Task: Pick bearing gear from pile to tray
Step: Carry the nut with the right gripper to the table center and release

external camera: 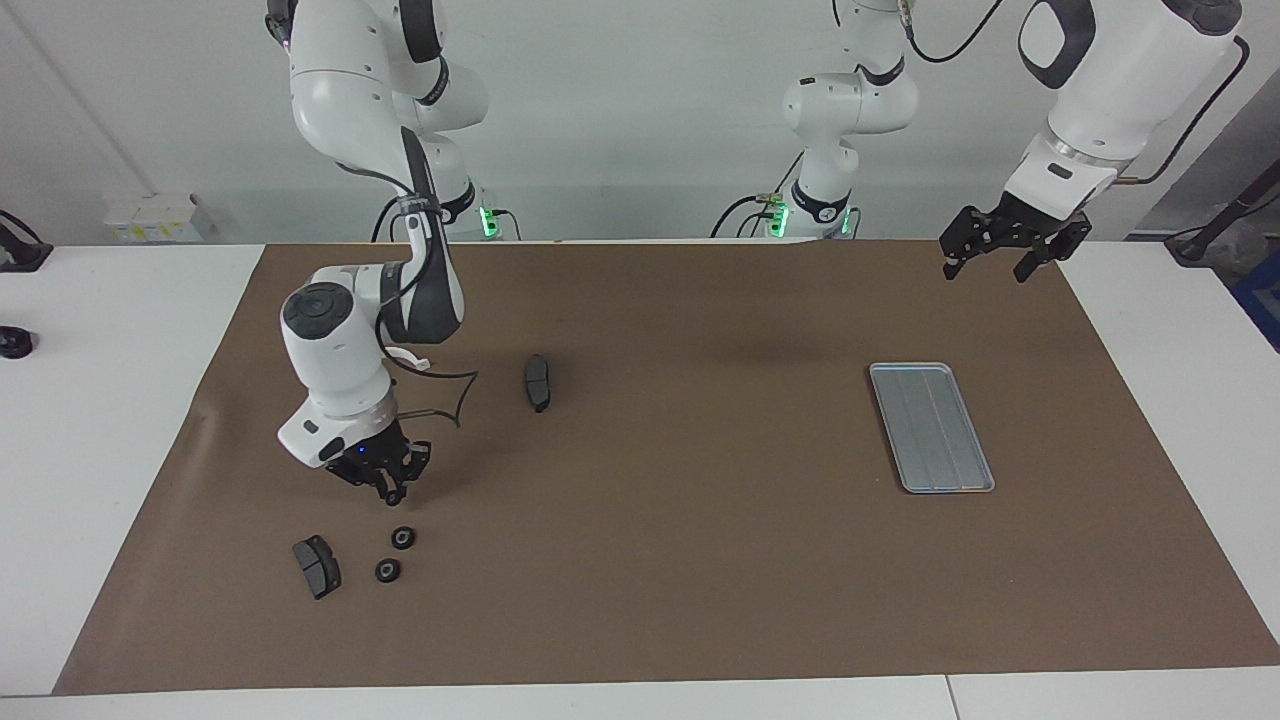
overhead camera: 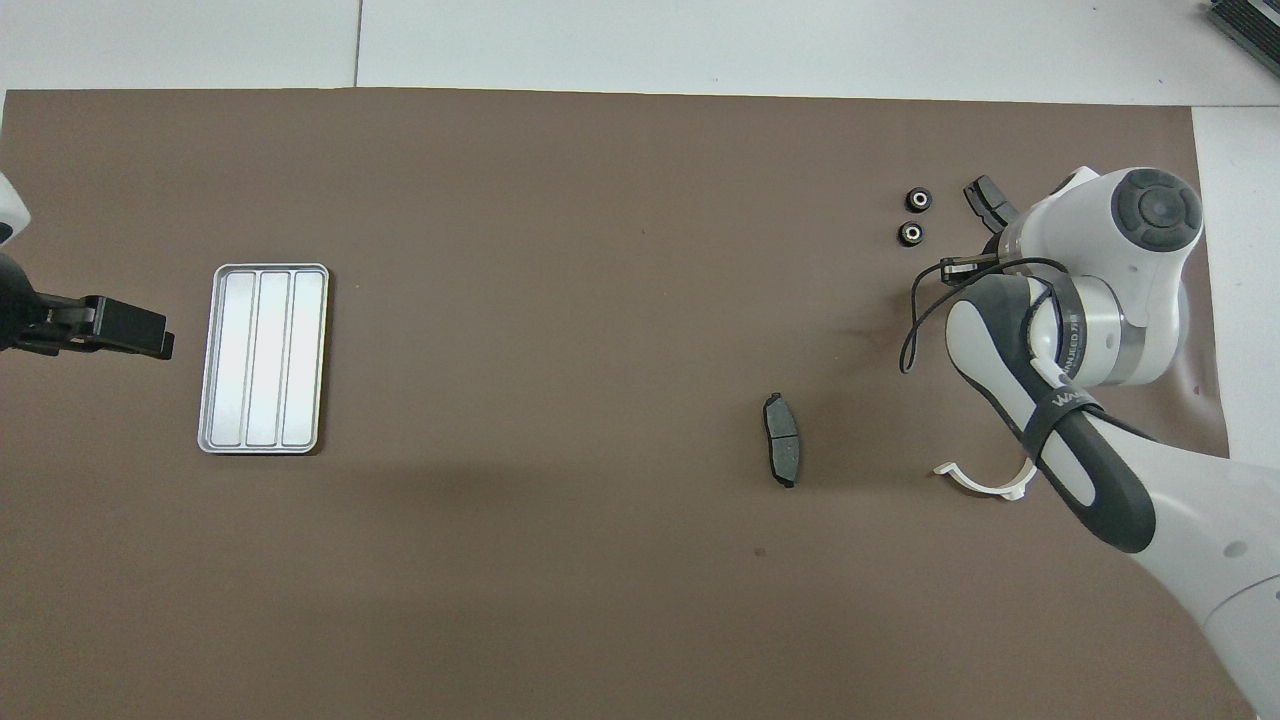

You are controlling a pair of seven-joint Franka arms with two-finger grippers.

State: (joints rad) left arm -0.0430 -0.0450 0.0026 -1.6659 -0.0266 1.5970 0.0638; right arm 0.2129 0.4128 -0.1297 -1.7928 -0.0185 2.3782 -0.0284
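Two small black gears [external camera: 403,537] [external camera: 387,570] lie on the brown mat beside a dark grey brake pad [external camera: 316,566]; in the overhead view the gears [overhead camera: 918,199] [overhead camera: 910,234] lie next to that pad [overhead camera: 985,200]. My right gripper [external camera: 392,487] hangs low over the mat close by the gears, touching neither. In the overhead view it is hidden under its own wrist. The silver tray [external camera: 930,427] [overhead camera: 263,358] lies empty toward the left arm's end. My left gripper [external camera: 988,263] [overhead camera: 150,340] waits open and empty in the air over the mat beside the tray.
A second brake pad [external camera: 538,382] [overhead camera: 782,439] lies near the mat's middle. A white half-ring [overhead camera: 985,482] lies under the right arm, nearer to the robots than the gears. The right arm's black cable [overhead camera: 925,310] loops by the wrist.
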